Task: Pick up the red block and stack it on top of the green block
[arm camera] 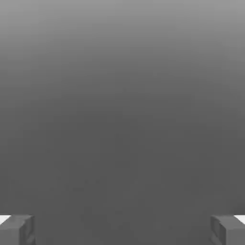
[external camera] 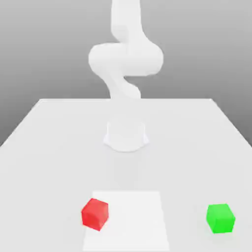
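- And here's the red block (external camera: 95,214), a bright, smooth cube at the near end of the scene, toward the exterior view's left!
- It lines up over the left edge of a pale rectangular patch (external camera: 130,221) on the white tabletop (external camera: 44,157), part of it over the patch and part beyond.
- What an angle on it, too: the red block is turned cornerwise, showing several faces, its outline leaning; whether it sits flat, I cannot tell from here.
- Across to the exterior view's right, also near, there's the green block (external camera: 220,218), much the same size, out on the tabletop and well apart from the red one.
- The green block sits squarer to the view, top face and near face both on show, with its top bare.
- The two cubes are about level with each other from near to far, and the patch covers much of the ground between them.
- Now to the hand (arm camera: 122,230): wide open, as the hand view shows, its two dark fingertips (arm camera: 16,230) spread well apart, and it has hold of nothing!
- Between those fingertips, just plain grey, paler toward one end.
- Farther back, around the middle from left to right, the white arm (external camera: 126,59) climbs from its base (external camera: 126,135) on the tabletop, bends through its bulky joints and runs up out of the exterior view.
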Controlling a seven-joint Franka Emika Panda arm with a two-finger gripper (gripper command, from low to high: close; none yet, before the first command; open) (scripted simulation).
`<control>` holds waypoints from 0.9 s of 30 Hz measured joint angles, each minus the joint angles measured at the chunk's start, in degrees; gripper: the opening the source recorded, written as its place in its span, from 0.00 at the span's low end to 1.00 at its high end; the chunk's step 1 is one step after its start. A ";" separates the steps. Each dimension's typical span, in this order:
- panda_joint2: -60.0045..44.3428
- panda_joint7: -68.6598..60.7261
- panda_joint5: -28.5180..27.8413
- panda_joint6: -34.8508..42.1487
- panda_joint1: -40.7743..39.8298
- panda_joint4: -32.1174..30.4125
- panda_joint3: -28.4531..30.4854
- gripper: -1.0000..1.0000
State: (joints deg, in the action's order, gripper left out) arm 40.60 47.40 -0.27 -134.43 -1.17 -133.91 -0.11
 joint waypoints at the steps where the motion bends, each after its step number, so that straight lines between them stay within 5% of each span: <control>1: -2.26 0.67 -0.11 -1.14 -0.50 -0.92 -0.04 0.50; 21: -43.97 11.16 0.39 -22.30 -7.34 -17.76 2.12 0.50; 27: -56.42 10.71 1.67 -32.25 -8.02 -16.94 1.29 0.50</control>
State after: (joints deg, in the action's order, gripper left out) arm -15.81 58.11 1.40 -166.68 -9.19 -150.85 1.17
